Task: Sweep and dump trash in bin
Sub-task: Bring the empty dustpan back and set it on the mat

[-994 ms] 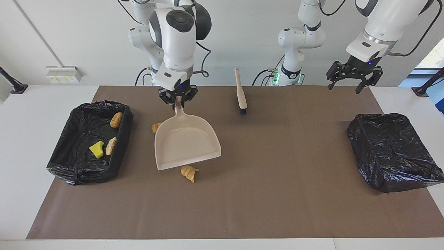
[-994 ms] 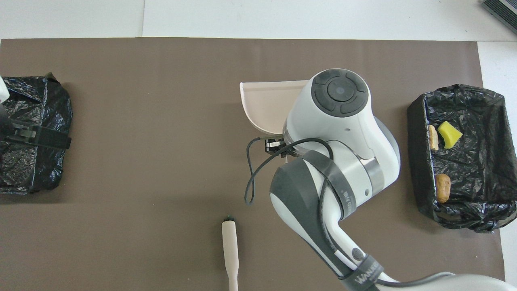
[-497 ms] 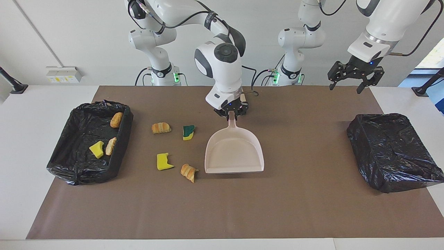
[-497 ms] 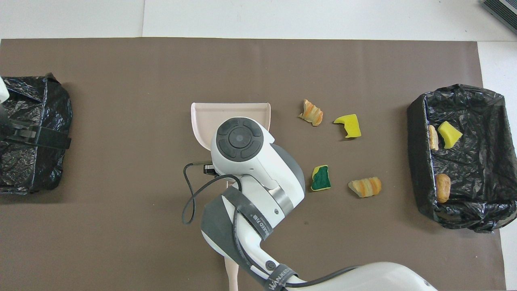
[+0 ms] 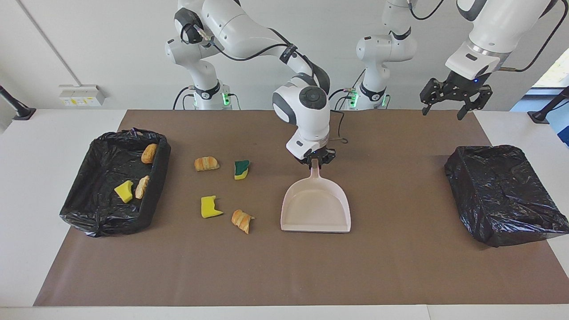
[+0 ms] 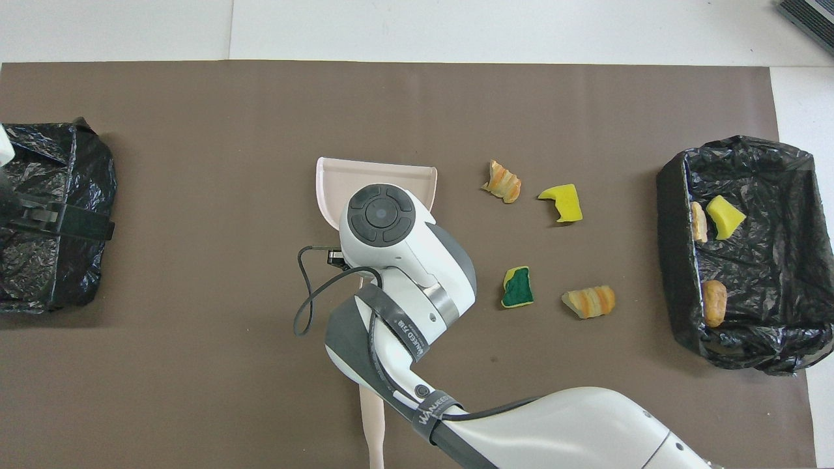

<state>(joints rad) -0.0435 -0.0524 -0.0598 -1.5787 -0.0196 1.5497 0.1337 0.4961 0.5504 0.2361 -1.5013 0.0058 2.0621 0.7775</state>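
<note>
Our right gripper [image 5: 315,160] clamps the dustpan [image 5: 316,208] handle on the mat [image 5: 284,266]; four scraps [image 5: 206,163] lie beside it. Our left gripper [image 5: 454,98] waits, fingers spread, empty.

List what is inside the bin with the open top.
The open bin holds three scraps: two bread pieces and one yellow sponge bit. Its near wall hides some floor.

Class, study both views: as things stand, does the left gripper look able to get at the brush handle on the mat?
Probably not directly. The left gripper hangs open over the closed bin, while the right arm, gripping the dustpan, lies over most of the brush; only its handle end shows.
</note>
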